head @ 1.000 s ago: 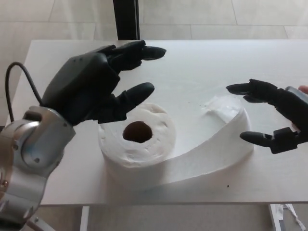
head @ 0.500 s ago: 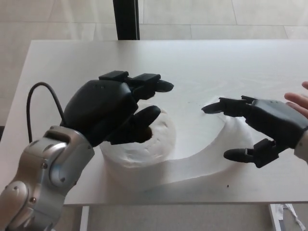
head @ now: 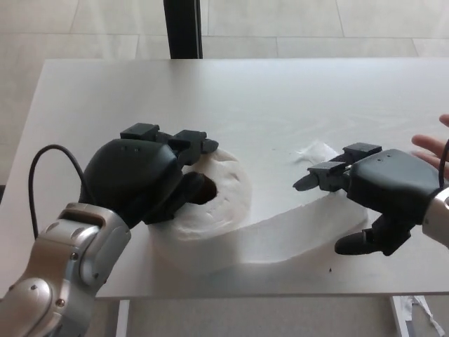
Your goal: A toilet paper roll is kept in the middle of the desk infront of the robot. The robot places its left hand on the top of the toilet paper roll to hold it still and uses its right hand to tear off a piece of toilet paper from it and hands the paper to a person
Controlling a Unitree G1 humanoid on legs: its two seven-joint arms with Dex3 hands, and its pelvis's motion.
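Observation:
The white toilet paper roll [head: 224,193] lies flat on the white desk [head: 280,98], core hole up. My left hand [head: 144,179] rests on its top left part, fingers curled down over the roll and partly covering the hole. A loose strip of paper [head: 295,232] runs from the roll's front to the right and curls back to a torn end [head: 317,149]. My right hand [head: 375,193] hovers over that strip's far bend, fingers spread apart, thumb low near the desk's front edge, holding nothing.
A person's fingertips [head: 433,144] show at the right edge, just beyond my right hand. A black post [head: 182,28] stands behind the desk. The desk's front edge runs close below the paper strip. A black cable [head: 42,175] loops from my left wrist.
My left hand has come down from above the roll onto its top. My right hand has moved left and lower over the paper strip. The person's fingers stay at the right edge.

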